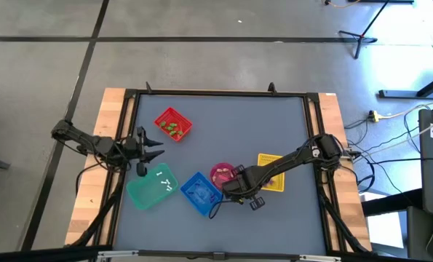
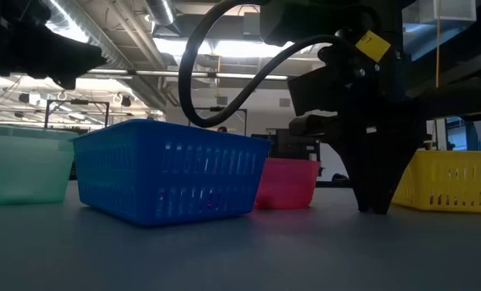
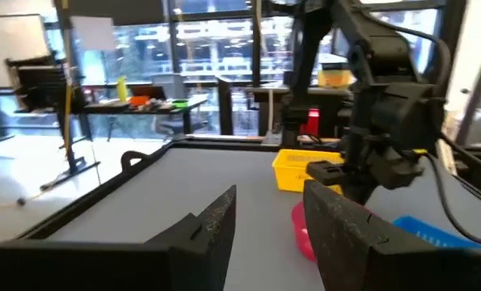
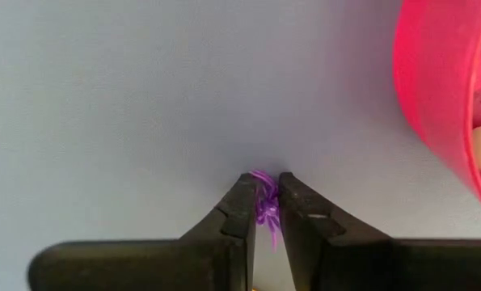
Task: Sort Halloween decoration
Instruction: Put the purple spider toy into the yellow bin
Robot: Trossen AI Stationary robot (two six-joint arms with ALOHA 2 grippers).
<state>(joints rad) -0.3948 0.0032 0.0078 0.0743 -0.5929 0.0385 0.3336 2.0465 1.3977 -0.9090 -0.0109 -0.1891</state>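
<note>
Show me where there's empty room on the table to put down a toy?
The far right part of the grey table mat, beyond the yellow plastic basket, is bare. So is the near right corner. It is crowded across the middle: teal basket, blue basket, pink bowl and the right gripper, pinching a purple trinket, sit close together.
</note>
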